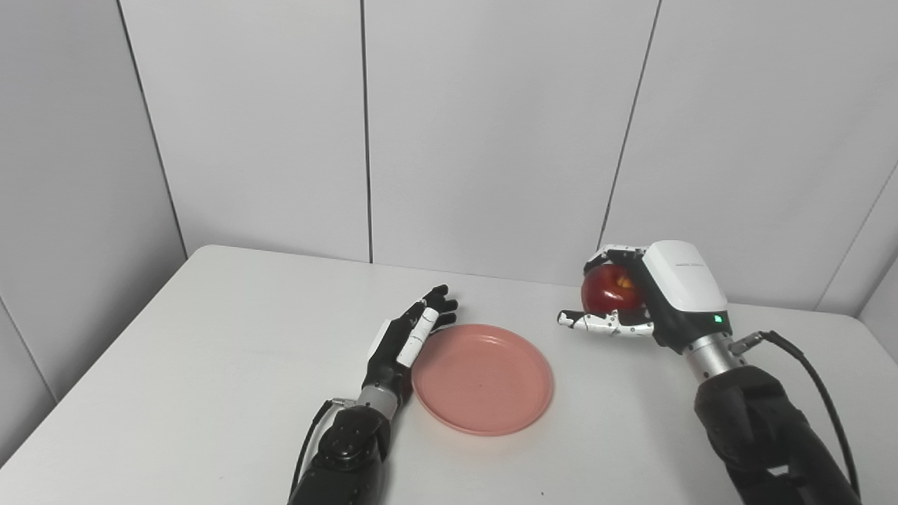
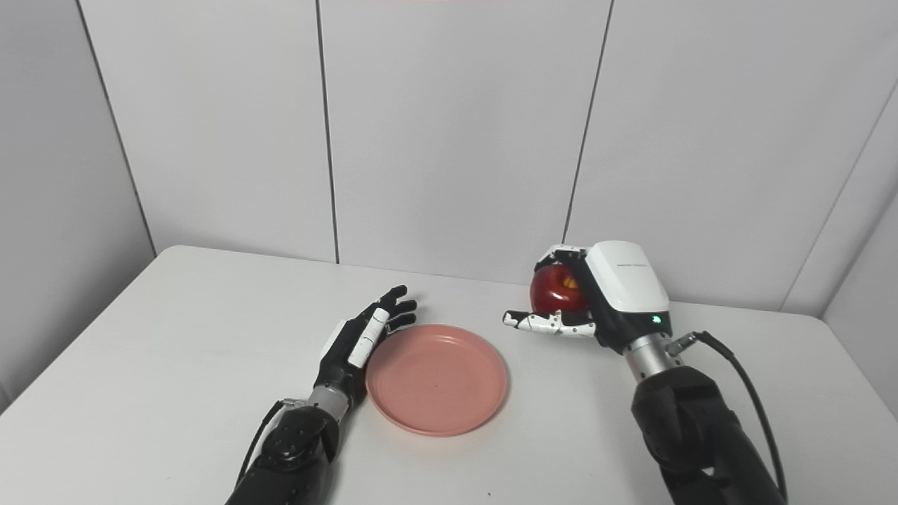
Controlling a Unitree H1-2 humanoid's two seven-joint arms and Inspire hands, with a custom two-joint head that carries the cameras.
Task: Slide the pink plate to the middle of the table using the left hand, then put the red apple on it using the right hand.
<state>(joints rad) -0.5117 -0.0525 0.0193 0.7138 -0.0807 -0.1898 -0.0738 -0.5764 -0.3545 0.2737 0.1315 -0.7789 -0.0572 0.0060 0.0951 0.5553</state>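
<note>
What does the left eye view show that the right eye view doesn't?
Only the left eye view: hardly anything extra; it sets everything further right in the picture.
Only the right eye view: a bit more table right of the right arm.
Both: the left hand open against the pink plate, and the right hand with fingers closed on the red apple, held right of the plate.

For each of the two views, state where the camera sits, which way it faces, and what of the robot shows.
Left eye view: on the head, facing down and forward at the white table; both arms enter from below.
Right eye view: beside it, a little rightward, so everything sits further left in frame.
Shared: left hand open against the pink plate; right hand holding the red apple above the table.
</note>
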